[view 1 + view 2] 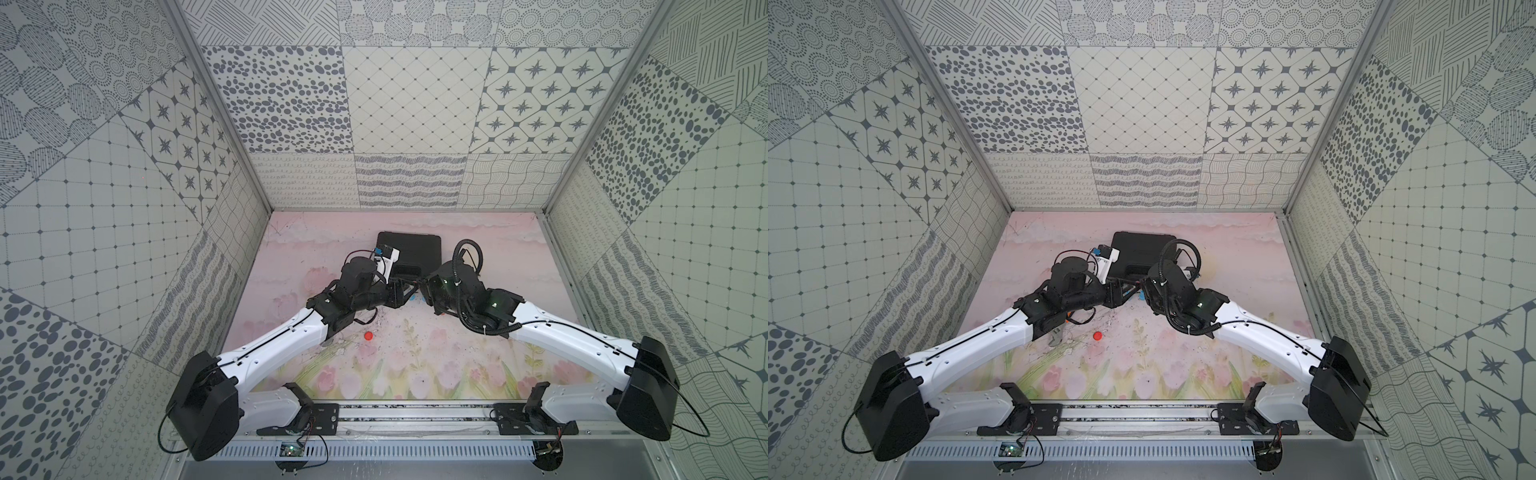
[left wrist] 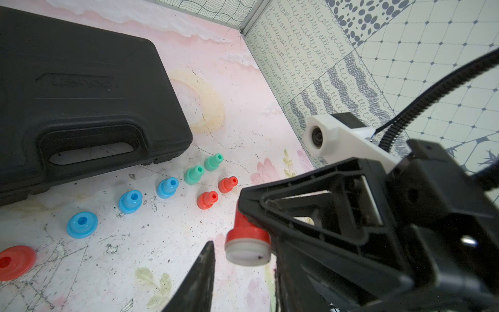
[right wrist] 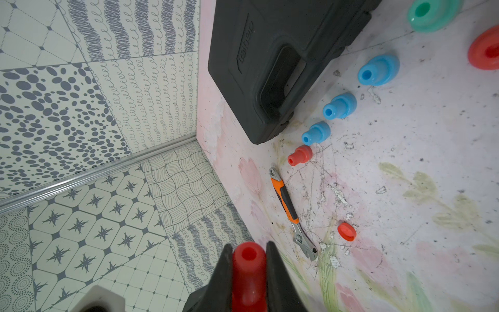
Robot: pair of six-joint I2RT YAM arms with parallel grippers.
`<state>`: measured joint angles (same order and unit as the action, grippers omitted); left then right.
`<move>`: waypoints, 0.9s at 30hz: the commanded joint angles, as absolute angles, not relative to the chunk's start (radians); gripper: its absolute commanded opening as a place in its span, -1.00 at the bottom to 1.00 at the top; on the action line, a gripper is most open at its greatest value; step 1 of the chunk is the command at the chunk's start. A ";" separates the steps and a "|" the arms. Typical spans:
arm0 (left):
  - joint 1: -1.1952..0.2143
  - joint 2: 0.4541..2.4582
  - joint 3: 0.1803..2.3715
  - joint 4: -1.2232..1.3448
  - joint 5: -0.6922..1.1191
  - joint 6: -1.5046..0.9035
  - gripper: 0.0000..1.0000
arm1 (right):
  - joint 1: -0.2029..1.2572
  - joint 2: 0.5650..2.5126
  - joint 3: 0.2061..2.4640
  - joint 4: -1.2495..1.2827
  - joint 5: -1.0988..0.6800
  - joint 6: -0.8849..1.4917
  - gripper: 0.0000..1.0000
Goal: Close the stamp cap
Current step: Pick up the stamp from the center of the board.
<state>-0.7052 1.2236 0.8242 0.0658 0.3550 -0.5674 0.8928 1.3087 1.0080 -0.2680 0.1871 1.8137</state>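
Note:
My right gripper [image 3: 249, 254] is shut on the handle of a red stamp [image 3: 249, 270], held off the table. In the left wrist view the stamp [image 2: 248, 243] points its whitish end towards my left gripper [image 2: 243, 272]. That gripper's jaws stand a little apart, one on each side of the whitish end, with a gap showing by the fingertip [image 2: 208, 259]; nothing is held. A small red cap [image 3: 347, 231] lies loose on the flowered mat, also in both top views [image 1: 368, 336] [image 1: 1097, 336]. The two grippers meet over the mat's middle [image 1: 415, 287].
A shut black case [image 1: 409, 253] lies at the back. Several blue, green and red stamps [image 2: 167, 187] stand in a row in front of it. An orange-handled wrench [image 3: 286, 200] lies on the mat under my left arm. Patterned walls close in three sides.

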 commanded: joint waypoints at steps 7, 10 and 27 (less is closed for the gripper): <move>-0.709 1.217 0.820 0.150 0.374 -0.559 -0.25 | 0.909 1.278 1.027 -0.183 0.173 1.841 -0.94; -0.709 1.212 0.820 0.148 0.353 -0.559 -0.25 | 0.911 1.290 1.027 -0.169 0.160 1.847 -0.94; -0.708 1.233 0.847 0.164 0.341 -0.536 -0.54 | 0.919 1.293 1.011 -0.137 0.135 1.835 -0.93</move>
<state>-0.7071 1.2293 0.8268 0.1150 0.3580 -0.5655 0.8982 1.2968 1.0077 -0.2241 0.1902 1.8259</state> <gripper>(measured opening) 0.286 0.204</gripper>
